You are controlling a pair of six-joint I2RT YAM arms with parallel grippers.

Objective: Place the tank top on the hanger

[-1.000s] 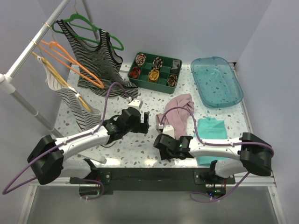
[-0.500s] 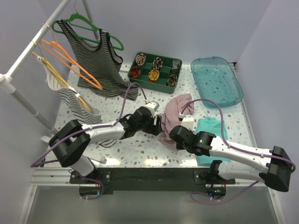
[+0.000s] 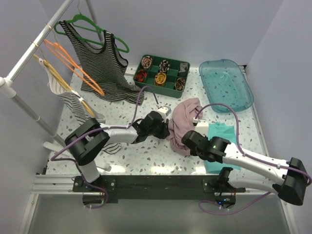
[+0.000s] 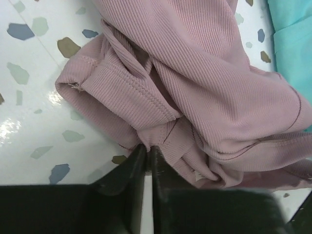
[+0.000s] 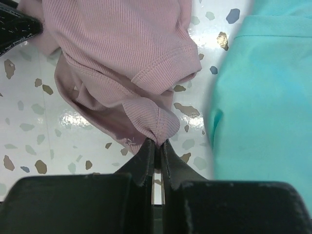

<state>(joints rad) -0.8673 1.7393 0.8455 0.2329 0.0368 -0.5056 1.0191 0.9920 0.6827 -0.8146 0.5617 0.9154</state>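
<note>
Both grippers are on the tank top (image 3: 184,119), which lies bunched mid-table. Left gripper (image 4: 147,150) has its jaws nearly together, pinching a hem fold at the garment's left edge. Right gripper (image 5: 158,142) is clamped thin on a hem fold at the near edge, just beside the teal cloth (image 5: 263,97). Hanger (image 3: 79,71) hangs on the rail (image 3: 34,45) far left, well apart. We see bare tabletop (image 3: 141,157) near-left of the garment; green box (image 3: 161,75) and blue tray (image 3: 226,85) sit behind.

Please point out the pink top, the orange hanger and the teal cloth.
Pink top (image 3: 183,123): top view, middle of fabric.
Orange hanger (image 3: 97,87): top view, arm near tip.
Teal cloth (image 3: 222,132): top view, upper part.
</note>
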